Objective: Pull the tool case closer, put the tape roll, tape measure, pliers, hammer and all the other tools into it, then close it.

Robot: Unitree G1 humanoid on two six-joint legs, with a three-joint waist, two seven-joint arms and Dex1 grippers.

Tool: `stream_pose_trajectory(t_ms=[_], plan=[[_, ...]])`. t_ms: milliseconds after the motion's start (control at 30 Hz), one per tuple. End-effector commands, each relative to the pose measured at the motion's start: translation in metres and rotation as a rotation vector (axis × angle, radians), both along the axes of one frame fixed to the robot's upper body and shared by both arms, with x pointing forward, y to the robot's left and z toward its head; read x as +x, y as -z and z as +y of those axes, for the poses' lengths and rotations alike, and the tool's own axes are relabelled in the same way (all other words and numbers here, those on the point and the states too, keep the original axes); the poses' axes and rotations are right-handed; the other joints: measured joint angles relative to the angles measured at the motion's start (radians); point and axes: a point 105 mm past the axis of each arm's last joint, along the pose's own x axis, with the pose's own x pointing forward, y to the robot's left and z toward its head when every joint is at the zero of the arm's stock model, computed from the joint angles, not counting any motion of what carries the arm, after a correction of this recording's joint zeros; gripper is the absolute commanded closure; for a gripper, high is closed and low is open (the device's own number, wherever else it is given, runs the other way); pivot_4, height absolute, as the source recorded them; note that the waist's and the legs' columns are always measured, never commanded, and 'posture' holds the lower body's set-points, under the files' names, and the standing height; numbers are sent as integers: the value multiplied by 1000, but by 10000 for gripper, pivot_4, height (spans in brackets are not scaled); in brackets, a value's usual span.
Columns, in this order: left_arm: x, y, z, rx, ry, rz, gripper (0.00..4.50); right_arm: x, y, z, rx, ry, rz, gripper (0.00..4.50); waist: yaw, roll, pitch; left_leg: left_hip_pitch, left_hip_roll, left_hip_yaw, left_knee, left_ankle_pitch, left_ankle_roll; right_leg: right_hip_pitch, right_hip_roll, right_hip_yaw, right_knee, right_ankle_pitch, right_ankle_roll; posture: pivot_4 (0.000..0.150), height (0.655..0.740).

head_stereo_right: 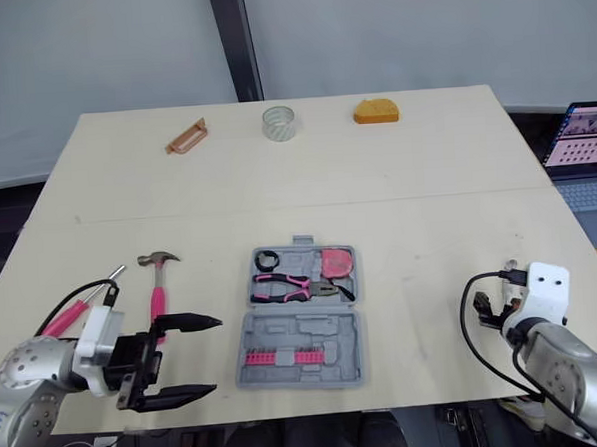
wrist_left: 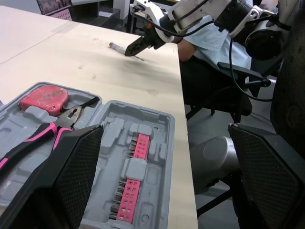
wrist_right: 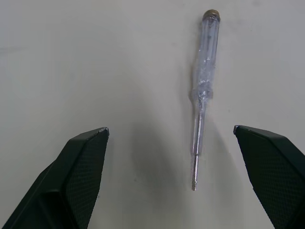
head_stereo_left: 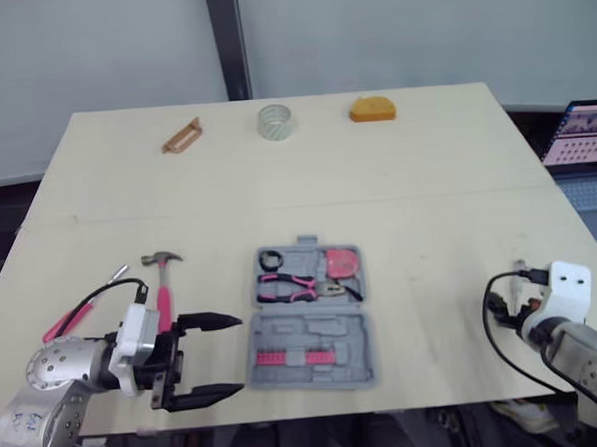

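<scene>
Open tool case [head_stereo_left: 309, 328] sits at near edge of table [head_stereo_left: 426, 177]; we reckon extra tug dumps it off. Wide-spread left pincer [head_stereo_left: 235, 355] just left of it. Released right pincer [wrist_right: 171, 129] hovers over thin screwdriver [wrist_right: 204, 90], flat, near right; might roll, slip grip.

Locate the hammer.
In the eye views, the hammer lies on the robot's left, just left of the open case and just beyond the left end effector.

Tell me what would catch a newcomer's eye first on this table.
The open grey tool case near the front edge of the table, with pink pliers and a red tape measure inside. A pink-handled hammer lies to its left, and nearby the left arm's jaws stand wide open.
</scene>
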Motion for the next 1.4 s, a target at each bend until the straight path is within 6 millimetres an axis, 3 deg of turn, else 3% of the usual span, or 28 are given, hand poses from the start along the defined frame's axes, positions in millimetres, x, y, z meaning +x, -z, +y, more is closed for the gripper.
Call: stream_pose_trajectory(t_ms=[33, 433, 800, 900, 1133, 1300, 1400], plan=[[-3, -8, 1, 24, -2, -47, 0, 6, -1, -13, -22, 44, -15, 478, -3, 0, 0, 0, 0, 0, 0, 0, 0, 0, 0, 0, 0, 0, 0, 1500, 7400], [-4, -10, 4, 39, -19, -49, 0, 28, 8, -21, -13, 35, -27, 478, -5, 1, 0, 0, 0, 0, 0, 0, 0, -1, 0, 0, 1, 0, 0, 1500, 7400], [-4, -10, 4, 44, -26, -49, 0, 34, 7, -27, -12, 42, -38, 478, -5, 1, 0, 0, 0, 1, 0, 0, 0, -1, 0, 0, 1, 0, 0, 1500, 7400], [-3, -9, 3, 43, -26, -49, 0, 33, 7, -28, -10, 47, -37, 8445, -5, 1, 0, 0, 0, 1, 0, 0, 0, -1, 0, 0, 1, 0, 0, 1500, 7400], [-3, -9, 2, 41, -31, -46, 0, 34, 7, -27, -4, 43, -40, 43976, -4, 1, 0, 0, 0, 1, 0, 0, 0, -1, 0, 0, 0, 0, 0, 1500, 7400], [-2, -9, 3, 35, -44, -40, 0, 37, 4, -24, -11, 24, -53, 44783, -4, 1, 0, 0, 0, 1, 0, 0, 0, -1, 0, 0, 0, 0, 0, 1500, 7400], [-1, -11, 6, 24, -69, -34, 0, 44, -14, -11, -43, -76, -87, 44783, -4, 1, 0, 0, 0, 1, 0, 0, 0, -1, 0, 0, 0, 0, 0, 1500, 7400]])
